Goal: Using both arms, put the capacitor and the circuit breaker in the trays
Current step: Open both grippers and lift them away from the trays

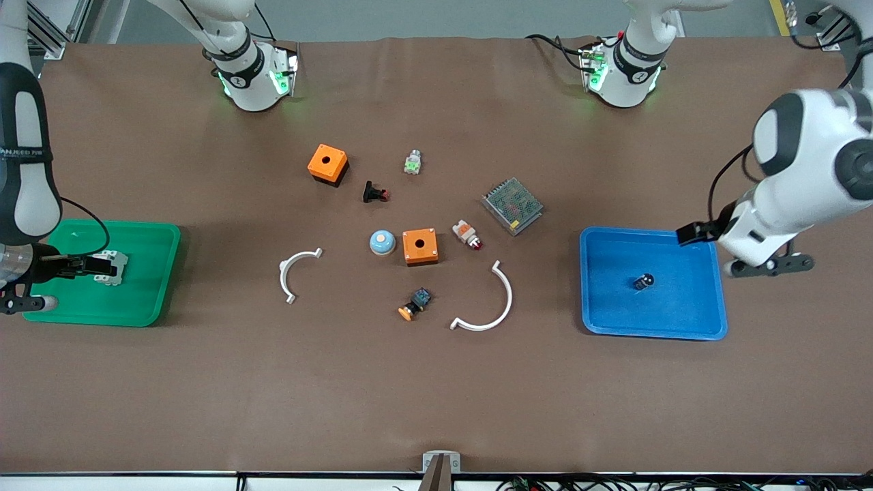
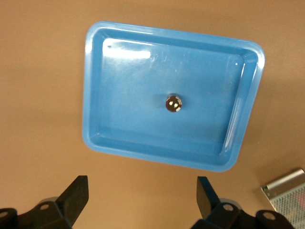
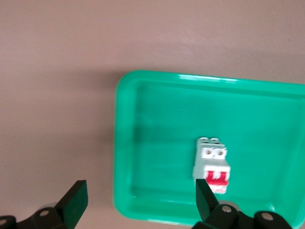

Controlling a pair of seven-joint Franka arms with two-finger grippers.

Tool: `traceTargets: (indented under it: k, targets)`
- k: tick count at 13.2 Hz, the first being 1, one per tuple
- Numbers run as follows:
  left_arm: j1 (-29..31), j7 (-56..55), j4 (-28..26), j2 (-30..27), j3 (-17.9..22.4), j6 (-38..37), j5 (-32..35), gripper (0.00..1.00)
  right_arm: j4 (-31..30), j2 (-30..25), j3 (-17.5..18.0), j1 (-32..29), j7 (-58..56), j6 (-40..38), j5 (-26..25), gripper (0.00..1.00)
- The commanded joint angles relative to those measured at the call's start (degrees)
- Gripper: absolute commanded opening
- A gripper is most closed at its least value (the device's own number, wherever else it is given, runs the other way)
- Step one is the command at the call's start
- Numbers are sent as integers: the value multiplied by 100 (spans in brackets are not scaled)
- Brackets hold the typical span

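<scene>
The capacitor [image 1: 642, 281], a tiny black cylinder with a silvery top, stands in the blue tray [image 1: 586, 286]. In the left wrist view the capacitor [image 2: 173, 103] sits near the middle of that tray [image 2: 95, 95]. My left gripper [image 1: 771, 264] is open and empty, raised over the table beside the blue tray; it also shows in its wrist view [image 2: 143, 188]. The circuit breaker [image 1: 114, 267], white-grey with a red lever, lies in the green tray [image 1: 164, 273]. The right wrist view shows the breaker [image 3: 212, 164] in the tray [image 3: 157, 119]. My right gripper [image 1: 20, 300] is open and empty over that tray, as its wrist view [image 3: 140, 193] shows.
Between the trays lie two orange boxes [image 1: 328, 164] [image 1: 419, 246], two white arcs [image 1: 293, 273] [image 1: 491, 307], a metal mesh power supply [image 1: 512, 205], a blue dome [image 1: 382, 242], a black flared piece [image 1: 374, 193], a white-orange piece [image 1: 466, 234] and small buttons [image 1: 413, 304].
</scene>
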Motion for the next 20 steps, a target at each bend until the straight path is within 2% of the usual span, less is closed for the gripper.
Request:
traceTargets:
  k: [1,3,4,6,8,12,18,20]
  targets:
    - [-6,99,-150,-537,-18,-212,24,100,256,-223,-37,634,918,-672,-233,100]
    - [-6,73,-97,-923,-18,-239,16,100,415,-355,-11,943,1587,-1122,-225,100]
    - [-6,107,103,-1012,-18,-509,16,100,416,-469,-11,1093,1695,-1211,-216,100]
    - [-23,125,831,-917,-18,-1203,-159,100,389,-697,6,1173,1713,-1421,-137,100]
    - [-15,134,1167,-846,-18,-1311,-248,100,372,-1074,7,1331,1713,-1772,-137,100]
    - [-67,143,1511,-723,-18,-1320,-310,100,354,-1594,-2,1314,1661,-2388,-137,100]
    - [-120,90,1678,-591,-27,-1311,-310,100,415,-1577,6,1349,1696,-2205,-111,100]
    - [-138,90,1705,-573,-27,-1311,-318,100,634,-1568,7,1358,1713,-2231,-119,100]
